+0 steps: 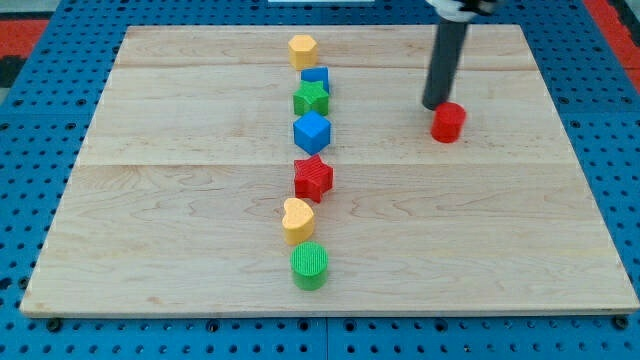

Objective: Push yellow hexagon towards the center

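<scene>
The yellow hexagon [302,50] sits near the top edge of the wooden board [150,200], at the head of a column of blocks. My tip [436,105] rests at the view's upper right, just left of and touching the red cylinder [449,122]. The tip is far to the right of the yellow hexagon and slightly below it.
Below the hexagon runs a column: a blue block [316,77], a green star [311,98], a blue cube [312,132], a red star [313,178], a yellow heart [297,219] and a green cylinder [309,265]. Blue pegboard surrounds the board.
</scene>
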